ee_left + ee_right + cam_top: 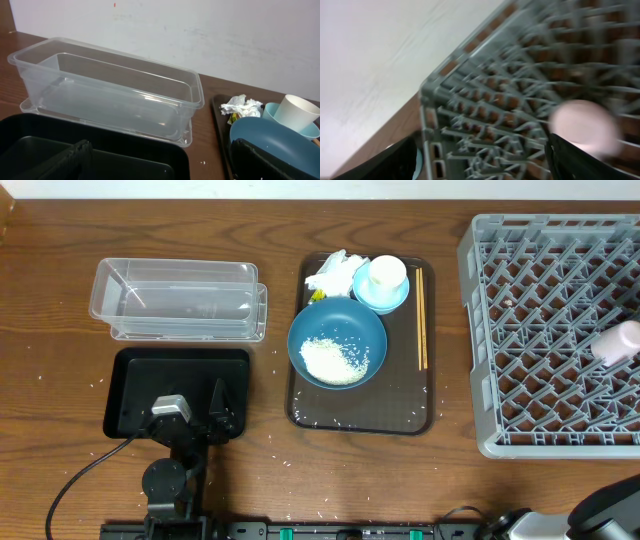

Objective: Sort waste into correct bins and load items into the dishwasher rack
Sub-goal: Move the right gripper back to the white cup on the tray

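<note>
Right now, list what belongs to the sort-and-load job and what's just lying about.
Job: rice, napkin, yellow scrap, clear container, black tray, dark-blue bowl, light-blue dish, white cup, pink cup, chopsticks, grey rack.
Lying about: brown serving tray, black cable.

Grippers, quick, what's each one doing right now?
Left gripper: open, empty.
Right gripper: open, empty; pink cup lies loose in the rack.

Pink cup (618,343) lying in grey rack (472,340); blue bowl (330,318) holding rice (335,362) on brown tray (400,395).

Seemingly clear lane between tray (400,398), rack (471,300)
</note>
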You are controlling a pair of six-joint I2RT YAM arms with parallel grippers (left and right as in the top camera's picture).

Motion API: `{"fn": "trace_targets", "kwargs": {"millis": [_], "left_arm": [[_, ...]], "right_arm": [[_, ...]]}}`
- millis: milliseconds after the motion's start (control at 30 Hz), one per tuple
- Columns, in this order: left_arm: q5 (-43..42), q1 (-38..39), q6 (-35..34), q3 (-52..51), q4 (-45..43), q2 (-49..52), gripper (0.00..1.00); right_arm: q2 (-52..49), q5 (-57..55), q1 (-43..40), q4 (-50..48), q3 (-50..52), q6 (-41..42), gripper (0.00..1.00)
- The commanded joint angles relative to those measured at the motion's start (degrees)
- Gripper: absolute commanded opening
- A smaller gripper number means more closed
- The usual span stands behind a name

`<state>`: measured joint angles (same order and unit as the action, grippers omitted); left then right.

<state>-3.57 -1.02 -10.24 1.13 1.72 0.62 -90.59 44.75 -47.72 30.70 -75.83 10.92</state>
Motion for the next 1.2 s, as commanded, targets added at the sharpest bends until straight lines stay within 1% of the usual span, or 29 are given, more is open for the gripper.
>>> {"fn": "trace_targets", "kwargs": {"millis": [0,100,233,300,367,433,533,700,767,833,933,1167], "left_arm": [[-0.02,0.02,0.79,-0.90,2.10,-0.39,0.91],[-0.02,0.02,0.79,-0.90,2.10,-0.39,0.91],[-0.02,0.02,0.79,-0.90,2.08,-0.39,0.91],[-0.02,0.02,0.79,-0.90,2.10,-0.39,0.91],[-0.02,0.02,0.79,-0.90,2.10,-0.39,0.91],[-0.02,0.02,0.79,-0.90,2.10,-0.39,0.91],[-0.02,0.02,0.79,-0.90,2.10,-0.39,0.91],[-0.02,0.02,0.79,-0.90,2.10,-0.39,0.91],[-0.02,0.02,0.79,-0.90,2.10,-0.39,0.91],[-0.02,0.02,0.79,-0.90,2.10,-0.39,0.91],[-0.02,0.02,0.79,-0.90,2.10,-0.39,0.91],[-0.02,0.02,0.79,-0.90,2.10,-0.39,0.91]], "right_arm": [[0.37,-1.60,6.86,0.15,0.02,-0.70,0.78],[0.37,-8.11,14.78,0.22,-0.07,-0.72,0.75],[0.33,-20.48,27.50,1.14,-1.11,-0.68,0.73],[0.13,-25.70,33.18,2.38,-2.69,-0.68,0.69],[-0.63,-30.05,38.49,5.88,-6.08,-0.68,0.69],[-2.47,-33.31,43.67,11.72,-11.89,-0.70,0.71],[-7.50,-34.21,49.05,22.08,-23.47,-1.84,0.74],[-20.28,-33.83,54.75,39.23,-45.75,-4.46,0.75],[-24.59,-33.90,56.13,42.34,-51.63,-5.05,0.75],[-28.89,-34.29,57.94,43.15,-55.71,-5.25,0.75],[-33.35,-34.64,60.72,40.17,-56.70,-5.22,0.75],[-41.16,-38.27,66.51,34.53,-56.70,-3.08,0.64]]}}
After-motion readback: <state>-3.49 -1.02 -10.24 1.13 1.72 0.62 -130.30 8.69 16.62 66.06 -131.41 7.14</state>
